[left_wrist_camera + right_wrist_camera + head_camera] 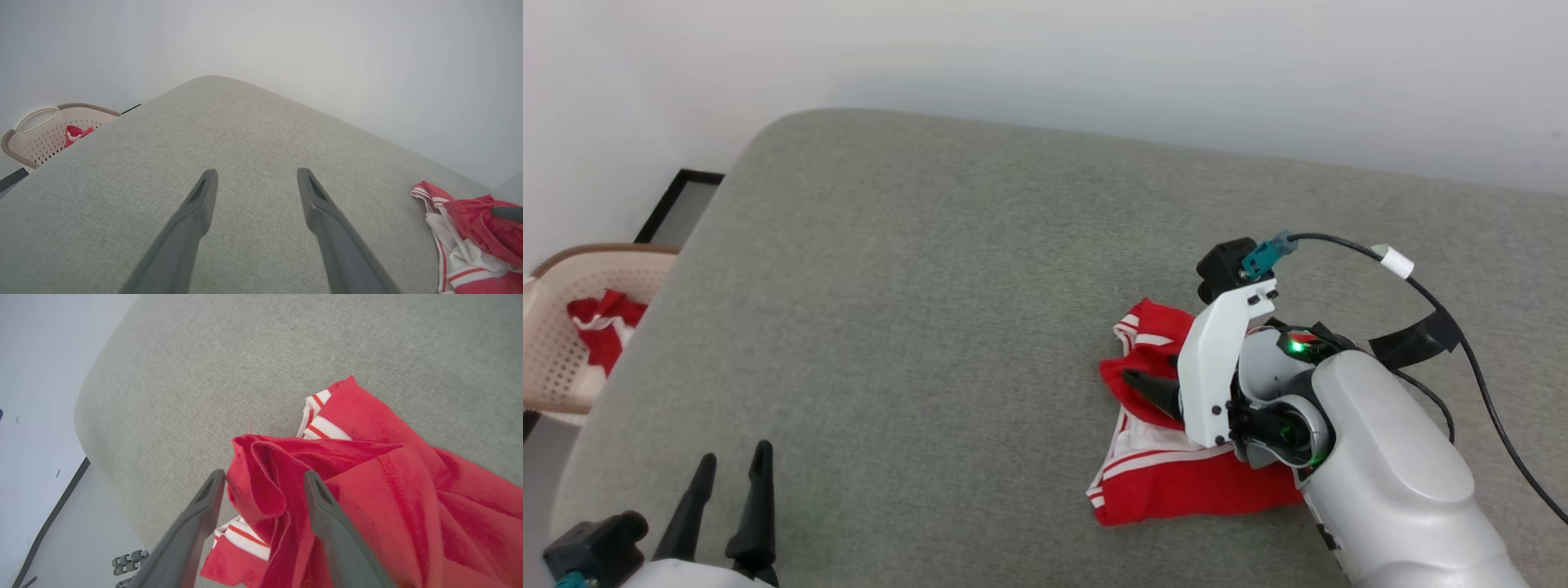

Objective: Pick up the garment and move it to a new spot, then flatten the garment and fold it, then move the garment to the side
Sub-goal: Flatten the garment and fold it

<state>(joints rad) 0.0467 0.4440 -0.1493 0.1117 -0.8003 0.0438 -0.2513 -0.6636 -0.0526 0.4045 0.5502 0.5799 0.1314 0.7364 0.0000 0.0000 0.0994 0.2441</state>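
1. One garment (388, 490), bright red with white-and-red striped trim, lies crumpled on the grey upholstered cushion (947, 269). It sits directly under and ahead of the right hand (264, 478).
2. The right hand is released: its two dark fingers stand wide apart. A raised red fold stands between them and is not pinched. One finger (212, 490) is over bare cushion at the cloth's edge, and the other is over the red cloth.
3. Striped trim shows at two places, one beyond the fingertips and one below the fold, close to the wrist.
4. The left hand (255, 175) is released too, with its two fingers spread over bare cushion and grasping nothing. The garment is well apart from it, off to its right side.
5. One container is in sight, a beige perforated laundry basket (572, 269) with a brown rim. It stands off the cushion, beyond its edge on the left hand's left side.
6. One red-and-white bundle of cloth (600, 327) lies inside the basket. Whether it is a single piece cannot be told.
7. The cushion's rounded edge curves past the left of the right hand's fingers, with pale floor beyond it.
8. A wide stretch of bare cushion lies between the two hands and ahead of both, up to the far edge by the white wall.
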